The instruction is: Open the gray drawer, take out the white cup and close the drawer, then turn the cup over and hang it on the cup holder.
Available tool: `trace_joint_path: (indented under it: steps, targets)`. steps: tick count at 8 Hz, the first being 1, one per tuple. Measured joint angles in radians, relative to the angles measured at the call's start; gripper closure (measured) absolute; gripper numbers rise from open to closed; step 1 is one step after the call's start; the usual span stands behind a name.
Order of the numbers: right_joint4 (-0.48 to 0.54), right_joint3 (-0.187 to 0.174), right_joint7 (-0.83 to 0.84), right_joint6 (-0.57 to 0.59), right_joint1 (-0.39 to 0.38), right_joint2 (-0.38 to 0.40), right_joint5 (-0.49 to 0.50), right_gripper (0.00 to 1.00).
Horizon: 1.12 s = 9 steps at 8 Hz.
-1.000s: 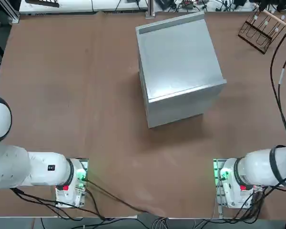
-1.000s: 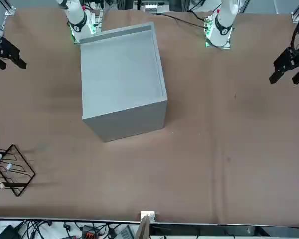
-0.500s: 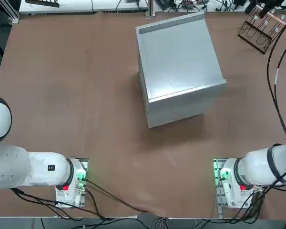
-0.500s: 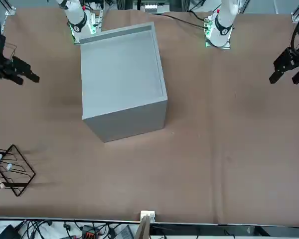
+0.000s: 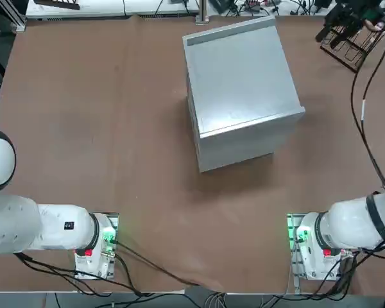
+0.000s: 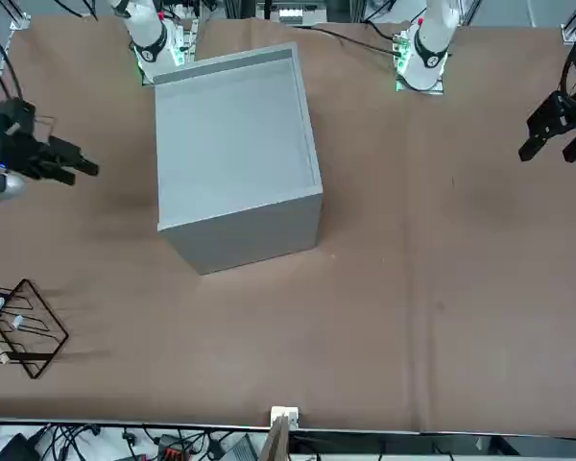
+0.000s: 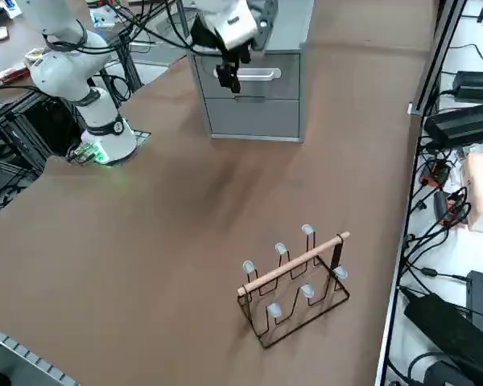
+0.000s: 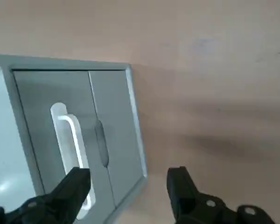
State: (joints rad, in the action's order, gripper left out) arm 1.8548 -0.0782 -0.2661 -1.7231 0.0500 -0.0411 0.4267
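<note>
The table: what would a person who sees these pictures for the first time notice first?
First the big gray cabinet standing mid-table, its drawer shut. Next the right gripper, open and empty, raised in the air beside the cabinet's handle side. Last the small cup holder, alone at the table's far corner on the robot's right.

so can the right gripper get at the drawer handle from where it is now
Probably yes. The right gripper hangs open, apart from the cabinet front, facing the gray drawer and its handle. The drawer is shut, and nothing lies between them.
</note>
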Motion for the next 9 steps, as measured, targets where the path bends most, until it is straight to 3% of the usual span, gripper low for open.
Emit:
trace_joint_path:
  steps: [4, 9]
  targets:
    - [0.128, 0.014, 0.012, -0.197, -0.092, -0.002, 0.082, 0.00]
    - [0.164, 0.015, 0.016, -0.214, -0.174, -0.040, 0.112, 0.00]
